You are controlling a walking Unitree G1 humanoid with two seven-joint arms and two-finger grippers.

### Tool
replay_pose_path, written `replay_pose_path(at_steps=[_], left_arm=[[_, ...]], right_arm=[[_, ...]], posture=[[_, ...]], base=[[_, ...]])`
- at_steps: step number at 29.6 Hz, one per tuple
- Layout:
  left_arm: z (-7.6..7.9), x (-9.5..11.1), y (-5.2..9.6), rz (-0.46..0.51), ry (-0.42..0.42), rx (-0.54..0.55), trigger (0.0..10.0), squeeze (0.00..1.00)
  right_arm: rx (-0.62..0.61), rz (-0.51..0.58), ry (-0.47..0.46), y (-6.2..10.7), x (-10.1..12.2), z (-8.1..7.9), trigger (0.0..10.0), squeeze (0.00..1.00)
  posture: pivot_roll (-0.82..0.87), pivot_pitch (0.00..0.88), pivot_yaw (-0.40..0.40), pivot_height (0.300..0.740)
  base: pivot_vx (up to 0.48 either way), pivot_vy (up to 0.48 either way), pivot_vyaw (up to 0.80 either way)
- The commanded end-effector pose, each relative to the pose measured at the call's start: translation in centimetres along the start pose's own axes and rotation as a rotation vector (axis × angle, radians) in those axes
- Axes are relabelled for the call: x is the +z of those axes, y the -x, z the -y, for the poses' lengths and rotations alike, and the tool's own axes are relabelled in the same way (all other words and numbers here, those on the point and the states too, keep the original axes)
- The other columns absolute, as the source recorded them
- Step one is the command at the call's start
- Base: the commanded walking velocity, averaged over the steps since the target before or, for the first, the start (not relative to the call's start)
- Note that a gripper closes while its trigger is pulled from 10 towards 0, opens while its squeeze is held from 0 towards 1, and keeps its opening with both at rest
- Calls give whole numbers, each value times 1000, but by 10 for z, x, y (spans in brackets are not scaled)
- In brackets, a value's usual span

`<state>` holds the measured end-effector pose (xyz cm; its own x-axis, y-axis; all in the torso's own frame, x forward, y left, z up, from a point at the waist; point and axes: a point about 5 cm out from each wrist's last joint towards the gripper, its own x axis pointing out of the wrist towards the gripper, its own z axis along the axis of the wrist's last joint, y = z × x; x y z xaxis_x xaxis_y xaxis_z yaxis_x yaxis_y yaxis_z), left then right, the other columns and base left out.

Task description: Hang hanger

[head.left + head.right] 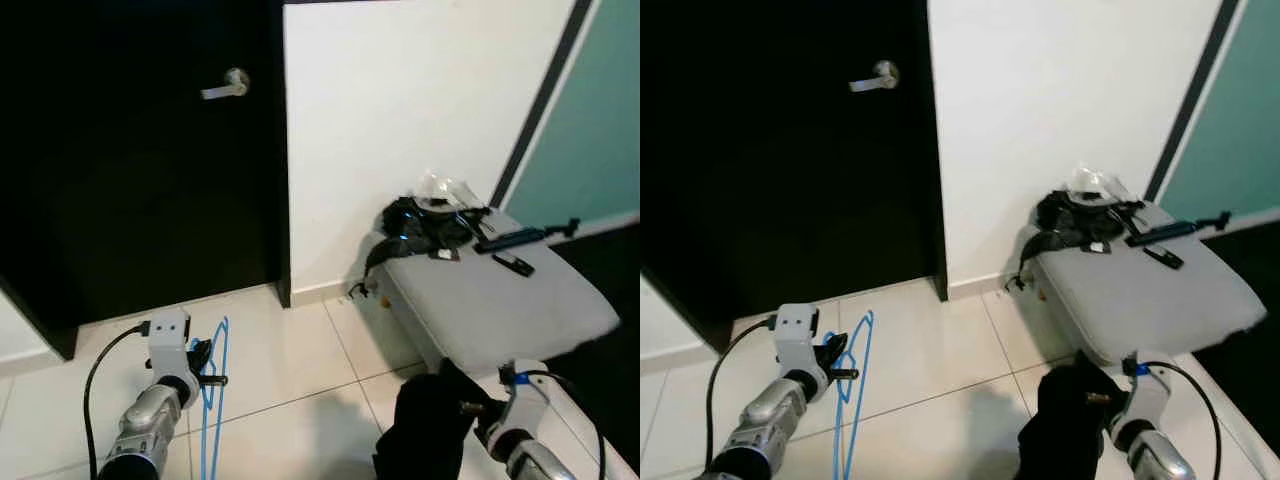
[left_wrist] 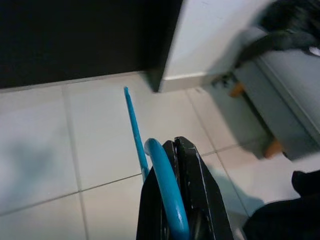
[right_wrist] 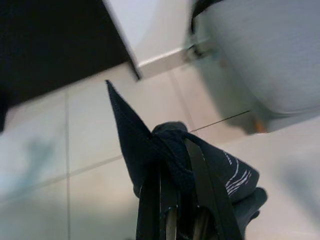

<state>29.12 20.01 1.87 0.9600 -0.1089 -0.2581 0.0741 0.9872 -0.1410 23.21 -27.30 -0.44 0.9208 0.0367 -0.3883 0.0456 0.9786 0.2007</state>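
A blue plastic hanger (image 1: pixel 212 395) hangs over the tiled floor at the lower left, and my left gripper (image 1: pixel 208 377) is shut on it. In the left wrist view the hanger's blue hook (image 2: pixel 167 187) lies clamped between the black fingers (image 2: pixel 197 187). At the lower right my right gripper (image 1: pixel 468 408) is shut on a dark garment (image 1: pixel 425 425), which hangs bunched below it. The right wrist view has the dark cloth (image 3: pixel 150 150) wrapped around the fingers (image 3: pixel 200 175).
A black door (image 1: pixel 130 150) with a silver lever handle (image 1: pixel 227 86) stands ahead left, a white wall panel (image 1: pixel 400 110) beside it. A grey padded bench (image 1: pixel 510 300) on the right carries dark straps and small items. Light floor tiles (image 1: pixel 290 360) lie between.
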Motion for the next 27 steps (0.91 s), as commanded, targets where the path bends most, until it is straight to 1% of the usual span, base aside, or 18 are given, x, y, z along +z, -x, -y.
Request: replay_pose_path(at_steps=[1,5,8,11,13,20,27], left_arm=[[0,-3,2,-2,-1,0,10000,0],[1,-3,2,-2,-3,-7,10000,0],[-1,-3,2,-9,-7,-8,10000,0],[-1,-3,2,-13,-12,-18,10000,0],[0,-1,0,-17,-15,-28,10000,0],[2,2,-2,-19,-28,-48,10000,0],[-1,2,-2,-15,-21,-39,10000,0]], right_arm=[[14,17,7,0,2,-1,10000,0],[20,20,5,0,1,-1,10000,0],[19,34,-6,1,-1,-2,10000,0],[5,56,-25,2,0,-1,10000,0],[7,68,-28,2,1,-2,10000,0],[10,86,-33,3,1,-4,10000,0],[40,82,-39,4,0,-5,10000,0]], posture=[[50,89,-57,740],[51,88,-60,740],[42,85,-24,740],[41,87,-14,740],[33,96,7,740],[29,106,6,740],[33,100,-9,740]], base=[[0,0,763],[0,0,763],[0,0,763],[0,0,763],[0,0,763],[0,0,759],[0,0,762]])
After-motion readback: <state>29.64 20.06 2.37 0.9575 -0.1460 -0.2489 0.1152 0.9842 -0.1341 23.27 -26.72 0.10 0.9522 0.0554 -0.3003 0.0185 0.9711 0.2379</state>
